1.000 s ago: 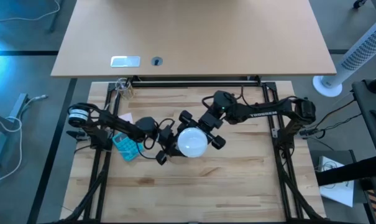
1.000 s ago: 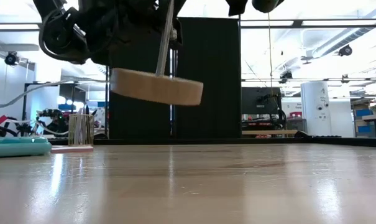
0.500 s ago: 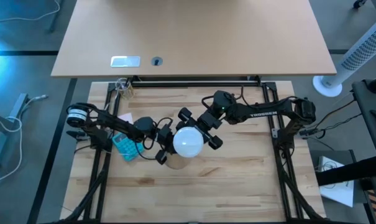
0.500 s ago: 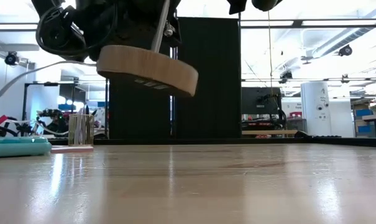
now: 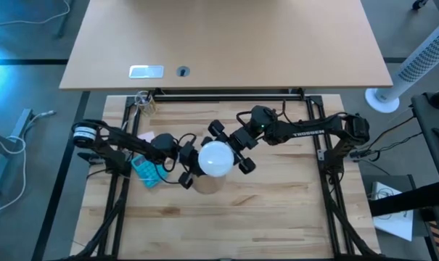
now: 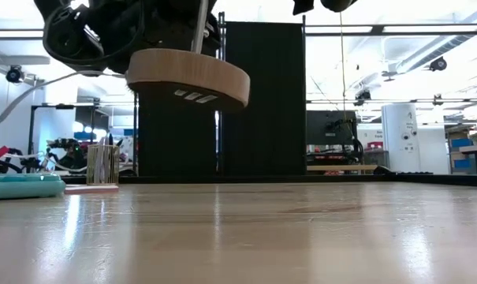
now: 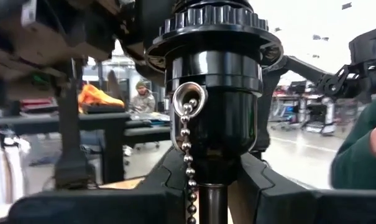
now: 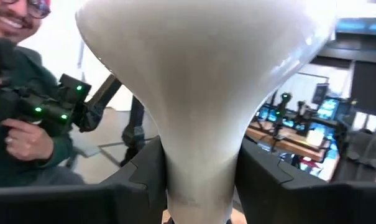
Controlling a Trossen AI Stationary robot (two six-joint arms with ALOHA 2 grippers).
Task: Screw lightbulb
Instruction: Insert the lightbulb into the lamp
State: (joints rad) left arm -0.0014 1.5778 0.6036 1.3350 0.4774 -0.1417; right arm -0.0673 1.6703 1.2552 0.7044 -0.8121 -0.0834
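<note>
Wooden counter [image 5: 277, 217], seen from above, with both arms meeting over its middle: in the low view the round wooden disc [image 6: 188, 77] hangs well clear of the surface, tilted slightly. The right arm reaches in from the right; its right gripper [image 5: 231, 148] has the jaws closed around the narrow neck of the lightbulb [image 5: 214, 159], as the right wrist view shows, the white globe swelling out beyond the fingers [image 8: 141, 177]. The left arm reaches in from the left; its left gripper [image 5: 184, 165] has the jaws shut on the slim stem below the black socket [image 7: 214, 81] that stands on the disc, a ball chain [image 7: 189, 168] dangling from the socket's side. Governing relation: from above, the bulb covers most of the disc, whose edge shows only at the bulb's near side, so bulb and socket lie roughly on one near-vertical axis. Whether the screw neck has entered the socket mouth cannot be told. Judged from this, the coming move depends on bringing the bulb's long axis into line with the socket's, given the disc's tilt, before turning. A teal object [image 5: 146, 170] lies on the counter under the left arm.
</note>
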